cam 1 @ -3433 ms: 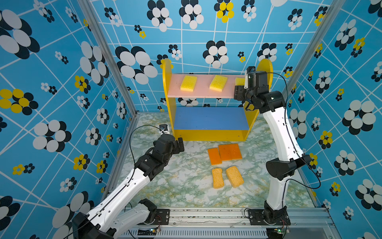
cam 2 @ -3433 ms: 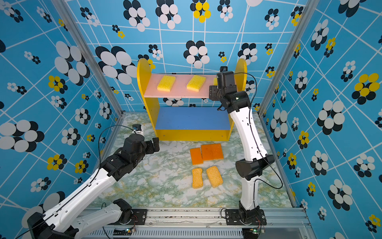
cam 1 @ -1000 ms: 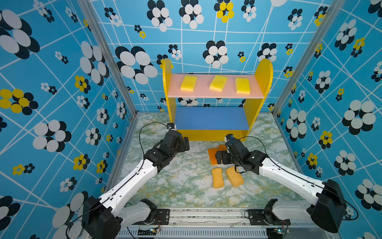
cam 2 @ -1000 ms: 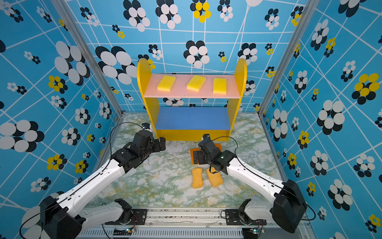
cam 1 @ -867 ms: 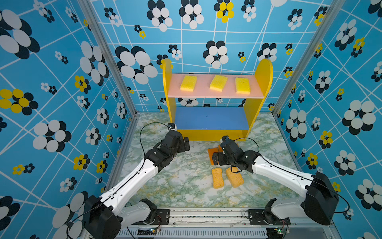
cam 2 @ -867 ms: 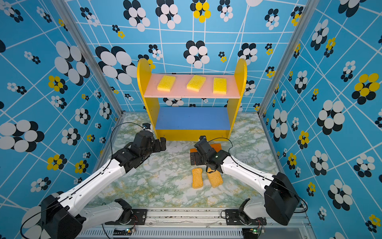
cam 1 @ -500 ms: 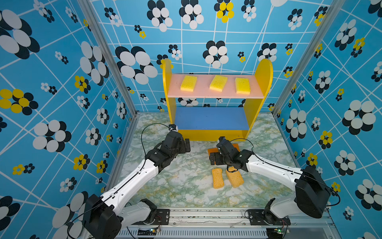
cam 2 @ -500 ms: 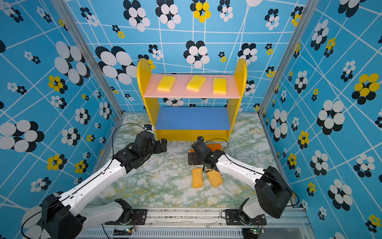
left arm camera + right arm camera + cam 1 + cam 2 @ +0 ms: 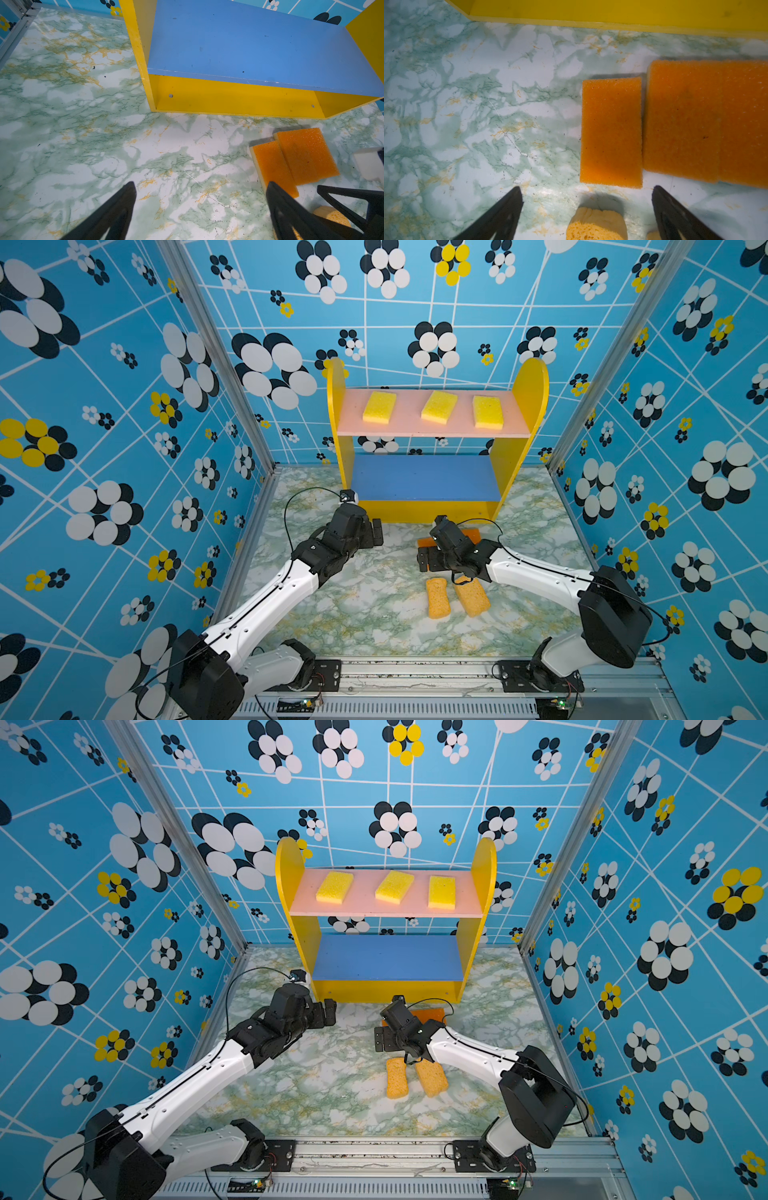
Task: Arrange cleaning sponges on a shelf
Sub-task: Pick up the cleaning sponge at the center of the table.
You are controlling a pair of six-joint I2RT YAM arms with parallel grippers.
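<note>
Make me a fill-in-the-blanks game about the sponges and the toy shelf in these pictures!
1. The pink upper board holds ___ yellow sponges.
2. The blue lower board has ___ sponges on it.
3. The flat orange sponges lie on the marble table, in front of the ___.
4. The right gripper hangs over the sponges with its jaws ___.

Missing words: three; no; shelf; open

Marble tabletop point(image 9: 353, 614), shelf point(image 9: 424, 506), orange sponges point(image 9: 611, 133), tan sponges point(image 9: 438, 597)
</note>
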